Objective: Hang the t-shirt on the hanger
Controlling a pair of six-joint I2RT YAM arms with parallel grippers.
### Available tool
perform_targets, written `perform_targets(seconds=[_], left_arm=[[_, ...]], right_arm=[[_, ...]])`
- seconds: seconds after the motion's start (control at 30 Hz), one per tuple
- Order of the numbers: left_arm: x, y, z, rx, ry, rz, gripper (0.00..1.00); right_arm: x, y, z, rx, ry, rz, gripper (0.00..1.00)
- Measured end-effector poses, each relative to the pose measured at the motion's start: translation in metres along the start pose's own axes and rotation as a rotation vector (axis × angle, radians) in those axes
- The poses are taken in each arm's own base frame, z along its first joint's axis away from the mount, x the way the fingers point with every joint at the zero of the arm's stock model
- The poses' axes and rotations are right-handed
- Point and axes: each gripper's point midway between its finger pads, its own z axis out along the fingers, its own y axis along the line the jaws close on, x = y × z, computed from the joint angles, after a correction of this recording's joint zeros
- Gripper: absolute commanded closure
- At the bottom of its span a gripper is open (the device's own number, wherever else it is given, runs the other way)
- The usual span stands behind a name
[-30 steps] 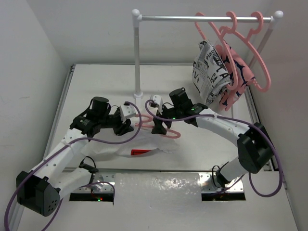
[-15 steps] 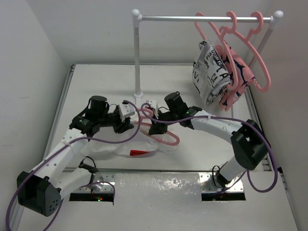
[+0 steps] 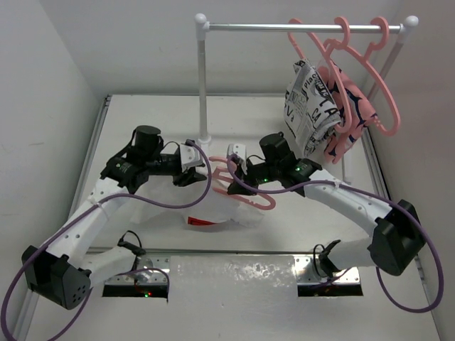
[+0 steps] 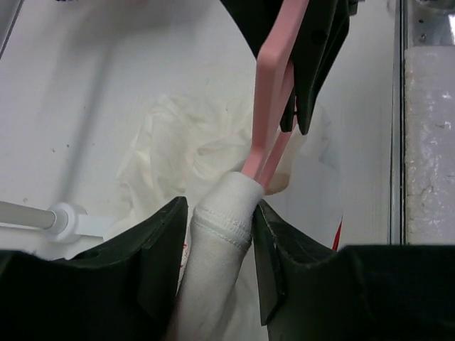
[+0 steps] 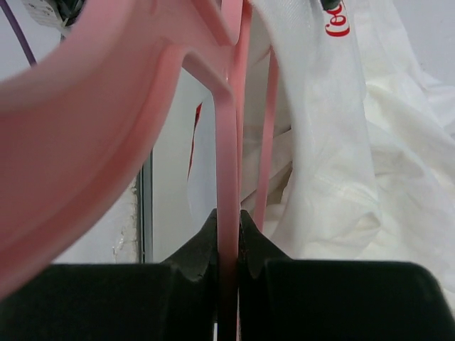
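Mid-table, just near the white rack post [image 3: 203,92], the left gripper [image 4: 220,217] pinches a rolled hem of the small white cloth t-shirt with a red patch [image 3: 234,213]; the rest lies crumpled on the table [image 3: 142,121]. The right gripper [image 5: 227,227] is clamped tight on a thin bar of the salmon-pink plastic hanger [image 3: 250,198], whose end seems to enter that hem.

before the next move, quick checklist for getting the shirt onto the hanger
1. Left gripper pinching the t-shirt edge: ok.
2. Right gripper shut on the hanger: ok.
3. Hanger end inside the shirt opening: cannot tell, it vanishes behind the pinched edge.
4. Shirt fully on hanger: not ok, most lies on the table.
5. Room on the rack bar: ok.
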Motion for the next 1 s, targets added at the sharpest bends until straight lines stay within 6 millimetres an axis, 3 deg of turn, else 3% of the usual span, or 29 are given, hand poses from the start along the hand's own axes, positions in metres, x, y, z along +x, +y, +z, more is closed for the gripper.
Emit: perform_targets(seconds=[0.4,0.53,1.0], left_arm=[[0.020,-0.012,0.011,0.022,0.187,0.102,0.93],[0.022,-0.013,0.015,0.022,0.215,0.118,1.00],[-0.010,-0.013,0.024,-0.005,0.086,0.005,1.00]], right_arm=[[0.007,0.001,-0.014,0.008,0.088,-0.005,1.00],[0.007,-0.005,-0.018,0.043,0.114,-0.036,1.00],[-0.008,-0.014,-0.019,0.076,0.089,-0.092,1.00]])
